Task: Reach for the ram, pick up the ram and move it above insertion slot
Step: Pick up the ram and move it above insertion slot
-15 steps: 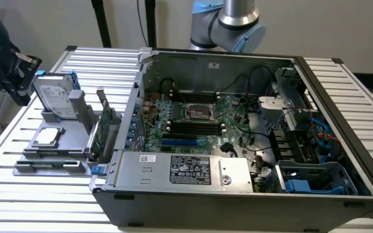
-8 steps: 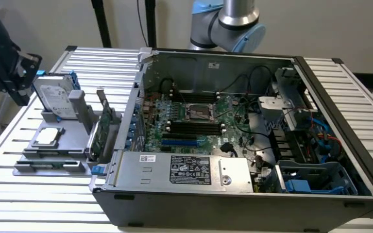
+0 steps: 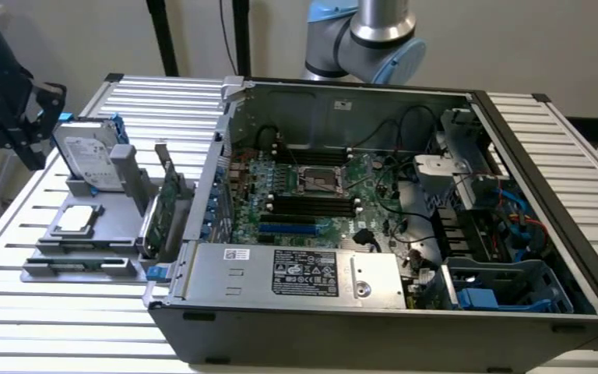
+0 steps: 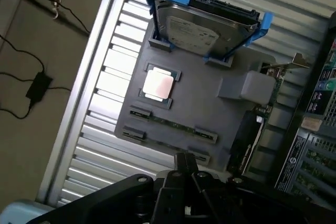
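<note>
The ram (image 4: pixel 173 125) is a thin green stick held between two clips on the grey holder (image 4: pixel 210 95), just beside the square processor chip (image 4: pixel 158 84). My gripper (image 4: pixel 185 164) hovers above the holder's edge a short way from the ram, fingers shut with nothing between them. In the exterior view the gripper (image 3: pixel 21 128) hangs dark above the exterior view's left end of the table, over the holder (image 3: pixel 107 234). The insertion slot (image 3: pixel 314 205) is one of several long black sockets on the motherboard inside the open computer case (image 3: pixel 382 312).
A silver hard drive (image 4: pixel 194 30) in blue brackets stands at the holder's far end. A wider green card (image 4: pixel 262 114) with a metal bracket stands on edge in the holder, on the side next to the case. The case's power supply (image 3: pixel 299 273) and cables surround the sockets. Slatted metal tabletop (image 3: pixel 60 327) all around.
</note>
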Tool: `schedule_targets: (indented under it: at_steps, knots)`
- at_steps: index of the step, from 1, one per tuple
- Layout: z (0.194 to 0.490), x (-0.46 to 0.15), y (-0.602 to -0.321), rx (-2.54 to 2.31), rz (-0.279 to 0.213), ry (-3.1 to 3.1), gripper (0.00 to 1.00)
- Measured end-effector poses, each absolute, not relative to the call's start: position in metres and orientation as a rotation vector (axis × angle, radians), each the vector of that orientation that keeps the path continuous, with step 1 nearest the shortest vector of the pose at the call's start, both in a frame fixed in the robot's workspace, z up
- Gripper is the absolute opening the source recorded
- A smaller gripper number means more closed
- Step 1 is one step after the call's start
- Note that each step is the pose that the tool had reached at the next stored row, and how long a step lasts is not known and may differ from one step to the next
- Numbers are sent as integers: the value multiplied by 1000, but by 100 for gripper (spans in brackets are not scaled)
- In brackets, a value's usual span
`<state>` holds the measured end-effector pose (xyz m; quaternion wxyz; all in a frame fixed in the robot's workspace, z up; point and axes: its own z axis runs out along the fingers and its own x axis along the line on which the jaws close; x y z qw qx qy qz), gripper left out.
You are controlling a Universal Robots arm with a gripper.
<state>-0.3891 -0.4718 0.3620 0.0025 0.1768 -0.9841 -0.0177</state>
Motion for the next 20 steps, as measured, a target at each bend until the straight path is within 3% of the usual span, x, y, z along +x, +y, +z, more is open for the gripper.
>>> schedule_targets:
  at_steps: [20]
  knots:
    - [362,-389,-472,1102,-53,-2929,11]
